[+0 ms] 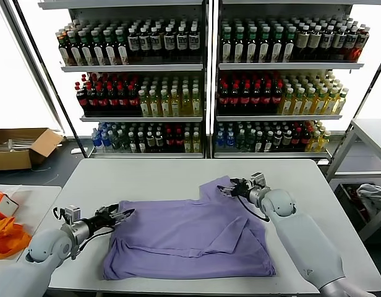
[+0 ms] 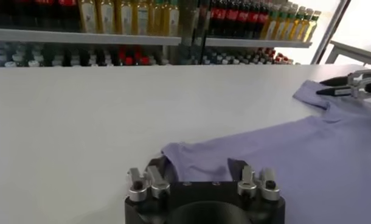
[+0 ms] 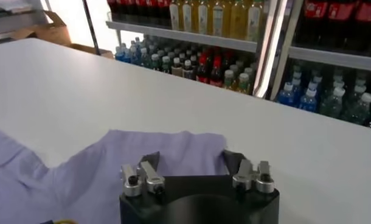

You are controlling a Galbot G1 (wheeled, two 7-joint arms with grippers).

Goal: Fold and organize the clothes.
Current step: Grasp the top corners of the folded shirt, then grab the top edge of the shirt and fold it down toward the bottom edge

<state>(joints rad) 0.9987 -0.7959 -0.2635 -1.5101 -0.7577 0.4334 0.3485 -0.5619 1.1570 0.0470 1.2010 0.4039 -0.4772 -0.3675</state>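
One lavender-purple T-shirt (image 1: pixel 190 235) lies spread on the white table (image 1: pixel 153 176), with part of its right side folded inward. No print shows on it. My left gripper (image 1: pixel 124 216) is low at the shirt's left sleeve corner. In the left wrist view my left gripper (image 2: pixel 196 165) is open, and the edge of the shirt (image 2: pixel 283 152) lies between its fingers. My right gripper (image 1: pixel 224 189) is at the far right sleeve. In the right wrist view it (image 3: pixel 191 159) is open, with the sleeve end of the shirt (image 3: pixel 112 164) between its fingers. The right gripper also shows far off in the left wrist view (image 2: pixel 337 85).
Shelves of bottles (image 1: pixel 203 86) stand behind the table. An orange fabric item (image 1: pixel 8 238) lies on a side table at the left, with a cardboard box (image 1: pixel 20 145) on the floor beyond it. A grey-white cloth bundle (image 1: pixel 373 195) sits at the right.
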